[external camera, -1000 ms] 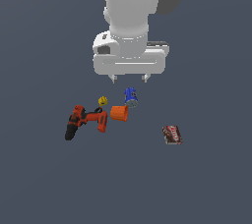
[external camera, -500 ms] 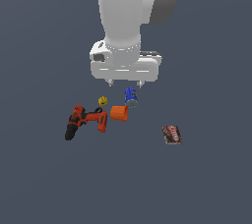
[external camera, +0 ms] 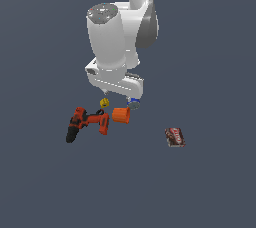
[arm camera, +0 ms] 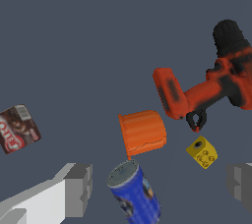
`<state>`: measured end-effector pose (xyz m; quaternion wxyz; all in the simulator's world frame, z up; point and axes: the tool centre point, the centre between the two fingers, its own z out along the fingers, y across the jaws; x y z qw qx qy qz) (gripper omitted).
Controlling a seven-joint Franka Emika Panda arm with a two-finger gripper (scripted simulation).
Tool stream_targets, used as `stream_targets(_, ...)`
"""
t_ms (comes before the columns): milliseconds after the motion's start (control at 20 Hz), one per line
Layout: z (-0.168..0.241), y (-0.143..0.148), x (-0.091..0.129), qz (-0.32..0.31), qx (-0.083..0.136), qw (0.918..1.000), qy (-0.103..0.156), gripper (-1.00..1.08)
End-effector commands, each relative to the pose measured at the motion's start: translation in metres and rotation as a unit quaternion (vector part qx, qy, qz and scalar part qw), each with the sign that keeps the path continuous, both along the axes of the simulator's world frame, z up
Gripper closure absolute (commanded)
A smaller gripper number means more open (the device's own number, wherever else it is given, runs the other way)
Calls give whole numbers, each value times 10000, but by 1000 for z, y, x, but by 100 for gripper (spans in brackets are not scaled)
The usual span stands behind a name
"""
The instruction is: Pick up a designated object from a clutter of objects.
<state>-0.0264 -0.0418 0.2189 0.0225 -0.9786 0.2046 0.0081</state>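
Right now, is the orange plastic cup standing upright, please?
No, the orange plastic cup lies on its side beside the red-and-black power drill.

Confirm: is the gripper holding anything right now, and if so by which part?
Nothing is held. In the wrist view the gripper is open, its fingers wide apart above the blue can and the small yellow object, touching neither.

I can read nothing for certain: the flat dark red box (arm camera: 17, 129) carries large white lettering, cut off and blurred, and the blue can's (arm camera: 136, 196) label is illegible.
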Motion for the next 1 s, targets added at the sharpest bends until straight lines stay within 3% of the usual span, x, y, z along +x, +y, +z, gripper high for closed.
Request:
stream_targets(0, -22, -13, -9, -495, -2, 9988, 12, -92)
stream_targets(300, -72, -43, -39, -1688, -38, 9856, 39, -92)
stream_targets(650, -116, -72, -78, -2898, -125, 9570, 58, -92)
stream_targets(950, -137, -87, -103, -3536, -193, 9352, 61, -92)
